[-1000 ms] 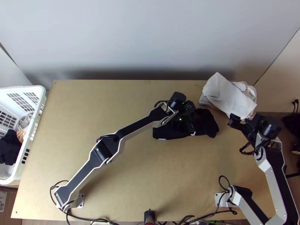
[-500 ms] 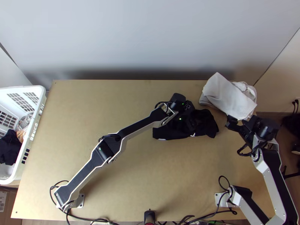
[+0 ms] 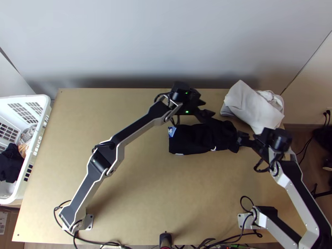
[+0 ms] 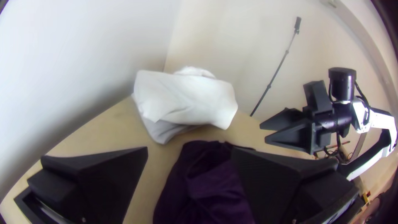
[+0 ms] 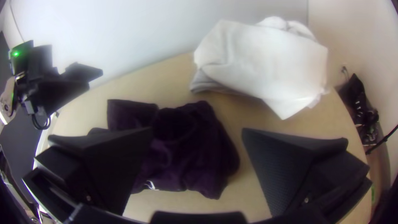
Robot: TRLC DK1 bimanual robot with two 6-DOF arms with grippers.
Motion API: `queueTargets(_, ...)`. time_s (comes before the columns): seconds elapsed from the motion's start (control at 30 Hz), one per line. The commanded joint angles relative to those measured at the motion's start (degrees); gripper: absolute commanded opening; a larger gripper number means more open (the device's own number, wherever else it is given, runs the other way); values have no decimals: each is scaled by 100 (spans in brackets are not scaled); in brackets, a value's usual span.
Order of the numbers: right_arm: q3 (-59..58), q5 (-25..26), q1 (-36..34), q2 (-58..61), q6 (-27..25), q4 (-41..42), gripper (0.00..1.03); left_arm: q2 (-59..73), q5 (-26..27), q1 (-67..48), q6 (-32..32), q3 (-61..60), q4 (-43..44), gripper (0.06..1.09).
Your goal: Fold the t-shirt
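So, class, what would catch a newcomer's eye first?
Probably the rumpled dark t-shirt right of the light wooden table's middle, the open black left claw and right claw near it. Then the white cloth heap at the far right corner and the white plastic basket at the left edge.

The left wrist view cuts off the t-shirt; the top view, the basket.

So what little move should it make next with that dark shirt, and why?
I'd probably lower the right end effector and close it on the rumpled end of the dark shirt. Its fingers stand apart close by that end, and the opposite end looks smoother, so straightening the rumpled part seems the useful step before folding further.
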Motion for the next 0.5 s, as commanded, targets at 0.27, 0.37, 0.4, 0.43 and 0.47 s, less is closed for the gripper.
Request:
queueTargets(0.27,2474,-733,1539,1935,736,-1355,98,-1432,-647,698,1867,-1777,-2260,104)
queueTargets(0.37,2940,-1041,1635,2428,912,-1689,98,-1687,-743,715,2228,-2428,-2181,104)
queueTargets(0.4,3036,-1146,1644,2586,991,-1750,98,-1748,-796,706,2298,-2595,-2146,104)
queueTargets(0.43,3151,-1287,1644,2753,1079,-1873,98,-1766,-849,689,2342,-2718,-2146,104)
queueTargets(0.47,3256,-1393,1653,2885,1131,-1961,98,-1766,-963,671,2377,-2814,-2155,104)
